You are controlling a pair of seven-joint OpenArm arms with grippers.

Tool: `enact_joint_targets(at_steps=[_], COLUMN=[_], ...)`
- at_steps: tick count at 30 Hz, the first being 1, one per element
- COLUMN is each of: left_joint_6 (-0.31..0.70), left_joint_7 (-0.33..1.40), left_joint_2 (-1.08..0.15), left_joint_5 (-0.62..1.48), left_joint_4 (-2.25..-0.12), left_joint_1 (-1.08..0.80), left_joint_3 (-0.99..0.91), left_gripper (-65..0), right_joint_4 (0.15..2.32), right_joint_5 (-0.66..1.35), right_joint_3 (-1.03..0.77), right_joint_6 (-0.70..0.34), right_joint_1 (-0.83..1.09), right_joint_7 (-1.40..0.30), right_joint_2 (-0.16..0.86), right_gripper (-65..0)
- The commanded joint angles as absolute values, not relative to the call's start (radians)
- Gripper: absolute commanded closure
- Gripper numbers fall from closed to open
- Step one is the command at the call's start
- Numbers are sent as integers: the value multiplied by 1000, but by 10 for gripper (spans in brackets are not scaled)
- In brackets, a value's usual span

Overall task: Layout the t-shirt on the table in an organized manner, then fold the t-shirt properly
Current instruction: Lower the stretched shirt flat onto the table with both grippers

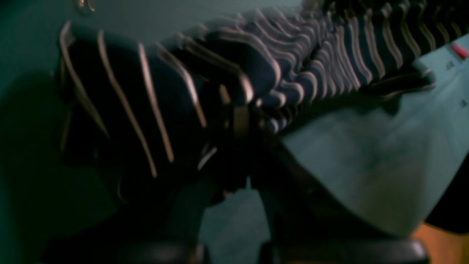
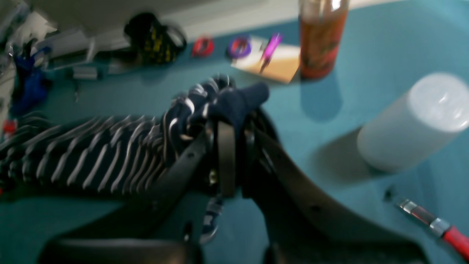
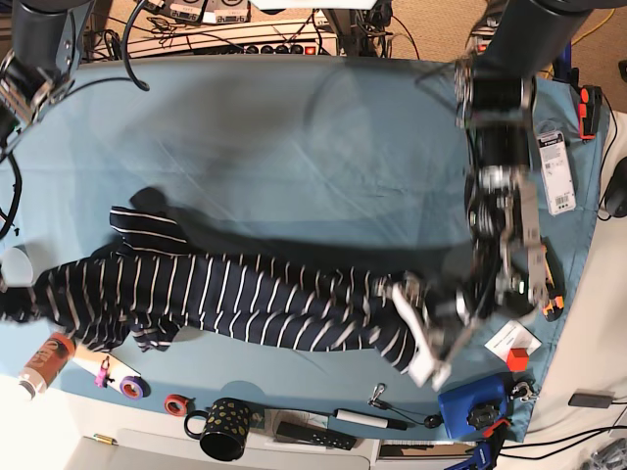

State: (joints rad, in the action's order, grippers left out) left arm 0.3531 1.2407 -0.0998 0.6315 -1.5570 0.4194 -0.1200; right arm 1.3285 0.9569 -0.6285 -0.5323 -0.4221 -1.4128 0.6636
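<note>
A wide table point(image 3: 294, 147) under a smooth teal-blue cloth fills the base view, with cables and power strips along its far edge and bare floor beyond the corners. Along the near edge sits a row of small things: a black mug with yellow dots point(image 3: 223, 431), a red ring point(image 3: 175, 403), a purple ring point(image 3: 132, 386), an orange bottle point(image 3: 45, 361) and a black-and-white marker point(image 3: 364, 420). A blue box point(image 3: 473, 403) lies at the near right corner.

Just behind that row, the t-shirt point(image 3: 245, 299) is pulled into a long rumpled band across the near half of the table, navy with thin white stripes, one sleeve flaring back on the left side.

The left gripper point(image 3: 431, 338), on the right of the base view, reaches down from a tall arm that bends over the table edge; its jaws are pressed together on the right end of the shirt, and the left wrist view, though blurred, shows striped cloth bunched at the fingertips with more draping above the cloth surface.

The right gripper point(image 2: 234, 121) is at the left table edge and is barely visible from above. Its wrist view shows the jaws clamped on a bunched fold of the shirt's plain navy edge, with a white cylinder point(image 2: 414, 121) standing near it on the cloth.
</note>
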Motion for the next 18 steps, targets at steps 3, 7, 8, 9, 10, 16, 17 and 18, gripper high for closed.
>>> enact_joint_targets(at_steps=[3, 7, 8, 9, 10, 16, 17, 18], left_joint_6=[358, 361, 366, 368, 368, 429, 450, 466], left_joint_7=[1223, 1223, 1223, 1222, 1222, 1159, 1149, 1142], left_joint_2=[-101, -101, -101, -101, -101, -100, -100, -101], left_joint_5=[652, 652, 652, 651, 651, 651, 651, 651], left_joint_4=[-1647, -1735, -1753, -1769, -1781, -1787, -1787, -1787], left_joint_1=[332, 171, 137, 106, 78, -55, -71, -85], left_joint_3=[-121, -121, -121, -121, -121, -121, -121, -121], left_gripper=[0, 0, 0, 0, 0, 0, 0, 0], right_joint_4=[1342, 1342, 1342, 1342, 1342, 1342, 1342, 1341], right_joint_5=[1041, 1066, 1066, 1066, 1065, 1065, 1065, 1065], right_joint_3=[-658, -661, -661, -661, -662, -663, -663, -663], right_joint_6=[-561, -571, -573, -573, -577, -641, -660, -666], right_joint_1=[-338, -191, -157, -126, -97, 31, 42, 47], right_joint_7=[-1396, -1396, -1396, -1396, -1396, -1390, -1375, -1376], right_joint_2=[690, 690, 689, 684, 677, 564, 540, 517], right_gripper=[0, 0, 0, 0, 0, 0, 0, 0])
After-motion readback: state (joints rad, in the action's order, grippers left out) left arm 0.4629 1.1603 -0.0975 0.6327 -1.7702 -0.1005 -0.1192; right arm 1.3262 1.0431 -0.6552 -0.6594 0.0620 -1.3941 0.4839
